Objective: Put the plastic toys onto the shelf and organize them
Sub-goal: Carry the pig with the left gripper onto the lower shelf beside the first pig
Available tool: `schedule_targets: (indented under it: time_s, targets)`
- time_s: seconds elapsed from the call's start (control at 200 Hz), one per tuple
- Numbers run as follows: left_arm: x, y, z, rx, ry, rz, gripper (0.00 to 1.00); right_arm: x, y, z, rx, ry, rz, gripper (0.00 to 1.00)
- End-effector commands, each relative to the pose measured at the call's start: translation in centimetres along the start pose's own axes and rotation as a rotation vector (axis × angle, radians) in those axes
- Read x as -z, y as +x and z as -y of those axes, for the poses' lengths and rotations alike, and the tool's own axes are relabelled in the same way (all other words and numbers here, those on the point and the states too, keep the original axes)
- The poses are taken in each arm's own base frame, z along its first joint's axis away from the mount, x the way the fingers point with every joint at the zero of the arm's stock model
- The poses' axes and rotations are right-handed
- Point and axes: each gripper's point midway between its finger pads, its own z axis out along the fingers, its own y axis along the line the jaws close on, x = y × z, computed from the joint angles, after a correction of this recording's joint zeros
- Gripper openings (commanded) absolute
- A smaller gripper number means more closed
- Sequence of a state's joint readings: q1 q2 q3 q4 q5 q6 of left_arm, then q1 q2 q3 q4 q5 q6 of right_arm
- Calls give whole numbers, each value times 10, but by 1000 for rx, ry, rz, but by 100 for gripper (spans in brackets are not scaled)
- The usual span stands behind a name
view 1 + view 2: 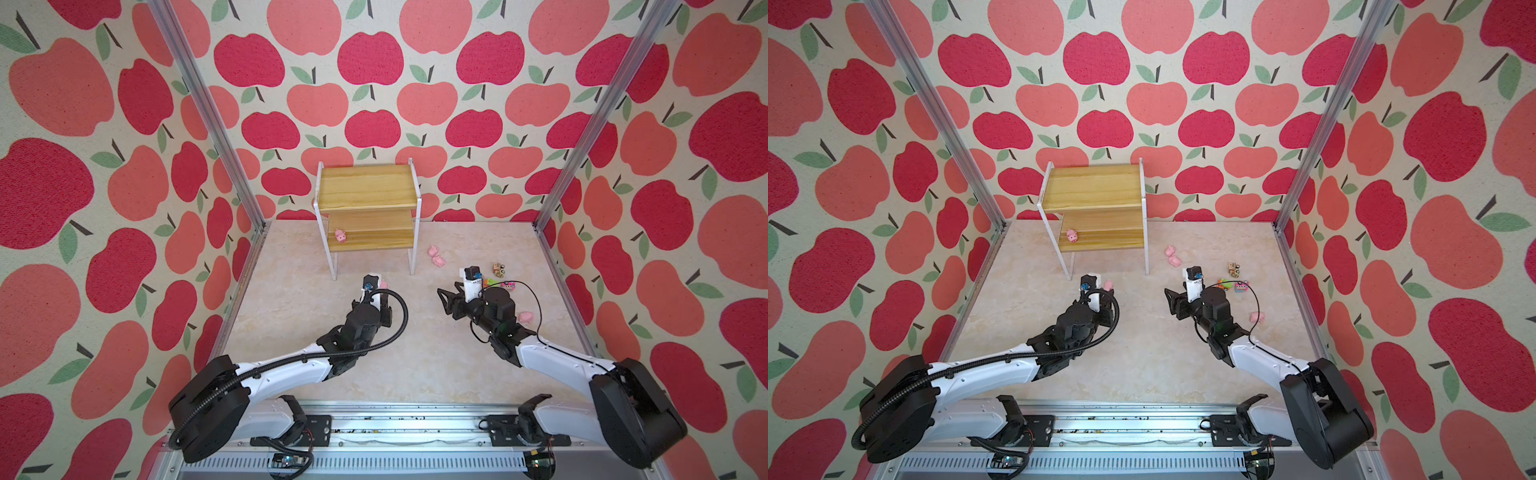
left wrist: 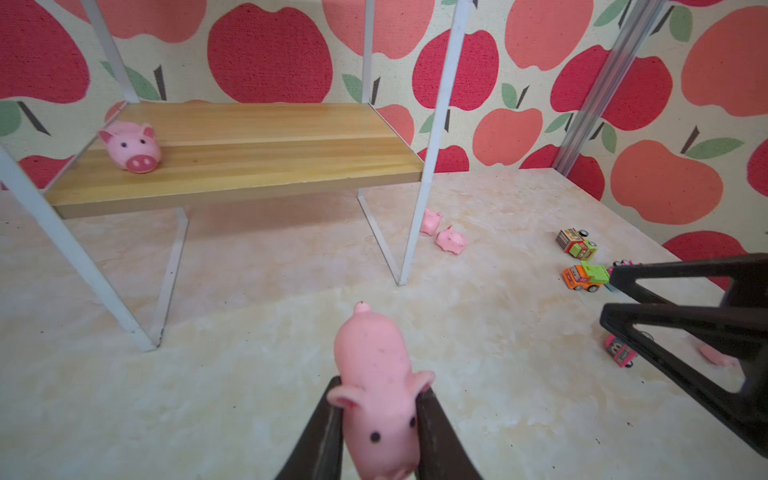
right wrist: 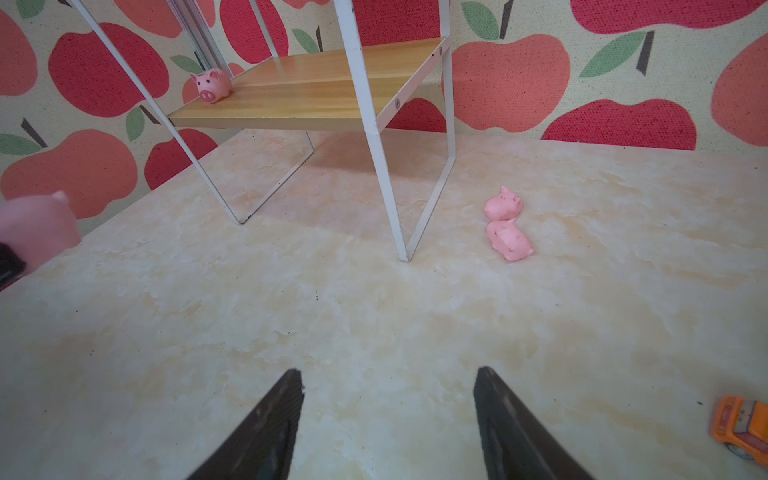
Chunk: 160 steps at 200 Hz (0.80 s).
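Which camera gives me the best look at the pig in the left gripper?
The left wrist view: the held pig fills the foreground, its head pinched in the left gripper. Both top views show only a pink sliver past the wrist; the right wrist view catches a blurred part at its edge.

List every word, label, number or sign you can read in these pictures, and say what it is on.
No text can be read anywhere.
Toy trucks: printed side panels, too small and blurred to read.
Pigs, shelf, apple wallpaper: no lettering shows.
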State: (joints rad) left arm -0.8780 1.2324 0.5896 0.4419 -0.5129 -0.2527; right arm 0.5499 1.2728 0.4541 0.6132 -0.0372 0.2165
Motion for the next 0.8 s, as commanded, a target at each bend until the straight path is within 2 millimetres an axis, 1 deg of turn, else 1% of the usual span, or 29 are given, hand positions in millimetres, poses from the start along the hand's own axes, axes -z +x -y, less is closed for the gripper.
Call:
schedule_targets:
  time_s: [0.0,0.065,0.18,0.23,0.38,0.495,0.595,0.665,0.67,0.795]
  targets:
    - [-4,-6,-19,-31,-59,-59,29,-9,-22,-12,48,-39,69,68]
    - [-9,-18,-23,-27,-64,-51,29,-14,-25,-16,77,-41,79,68]
    - [-19,-34,-30,-40,-85,-62,30,-21,-32,-28,120,-69,109,68]
    - [-24,-39,-34,-36,-90,-69,30,-23,-33,-36,140,-94,123,68]
    - [-40,-53,-51,9,-125,-92,30,-24,-35,-66,254,-172,154,68]
    - [-53,-59,-58,15,-139,-123,30,-15,-40,-87,304,-228,199,68]
    - [-64,-63,-59,24,-139,-139,31,-8,-41,-98,341,-253,222,68]
    - [-73,-62,-61,47,-142,-160,31,-5,-42,-103,362,-254,228,68]
    - [-73,-64,-61,49,-143,-156,31,-4,-42,-103,363,-253,229,68]
    - [-91,-61,-62,43,-158,-184,31,5,-42,-102,358,-250,255,68]
